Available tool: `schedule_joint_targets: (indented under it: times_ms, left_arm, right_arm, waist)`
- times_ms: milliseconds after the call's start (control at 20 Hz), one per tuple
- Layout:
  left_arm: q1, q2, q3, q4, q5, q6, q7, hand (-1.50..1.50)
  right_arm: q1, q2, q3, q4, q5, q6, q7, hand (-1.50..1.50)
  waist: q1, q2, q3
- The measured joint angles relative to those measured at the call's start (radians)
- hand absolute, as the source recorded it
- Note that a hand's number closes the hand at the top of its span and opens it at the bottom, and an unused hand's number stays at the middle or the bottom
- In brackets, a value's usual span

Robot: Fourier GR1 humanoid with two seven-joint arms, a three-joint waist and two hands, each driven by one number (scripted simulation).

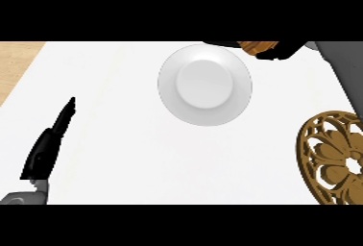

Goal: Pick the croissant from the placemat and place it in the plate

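A white plate (pixel 205 85) lies on the white counter, upper middle of the head view, with nothing on it. My right hand (pixel 278 50) is at the top right, just past the plate's upper right rim, its black fingers curled round the brown croissant (pixel 257 46), which shows only partly. The grey right forearm (pixel 342 67) runs down the right edge. The golden openwork placemat (pixel 333 158) lies at the right edge, bare. My left hand (pixel 48 144) rests at the lower left, fingers straight and pointing up, holding nothing.
The counter's wooden-coloured left edge (pixel 14 62) shows at the upper left. Bare white counter (pixel 163 163) spreads between the left hand and the placemat, below the plate.
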Motion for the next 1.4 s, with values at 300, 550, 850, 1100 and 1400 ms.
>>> schedule_joint_targets:
  times_ms: [300, 550, 850, 1100, 1400]
  left_arm:
    - [0.017, 0.001, 0.016, 0.007, 0.004, 0.001, -0.014, 0.00]
    - [0.027, 0.005, 0.031, -0.002, 0.010, 0.000, -0.005, 0.00]
    - [0.054, -0.006, 0.029, -0.016, 0.005, 0.006, -0.011, 0.00]
    - [0.053, 0.006, 0.047, -0.013, 0.010, -0.004, -0.016, 0.00]
    - [0.052, 0.001, 0.049, -0.012, 0.003, -0.004, -0.015, 0.00]
  right_arm:
    - [-0.056, 0.134, 0.090, 0.092, 0.064, -0.025, -0.002, 1.50]
    - [-0.067, 0.233, 0.149, 0.170, 0.119, -0.061, -0.018, 1.50]
    - [-0.062, 0.336, 0.171, 0.276, 0.139, -0.059, 0.000, -1.50]
    - [-0.067, 0.416, 0.156, 0.372, 0.143, -0.071, 0.052, -1.50]
    - [-0.085, 0.431, 0.076, 0.423, 0.082, -0.050, 0.043, -1.50]
  waist:
    - [-0.021, -0.005, -0.001]
    - [-0.038, -0.009, -0.001]
    - [-0.046, -0.011, -0.001]
    - [-0.051, -0.011, -0.001]
    - [-0.053, -0.010, 0.000]
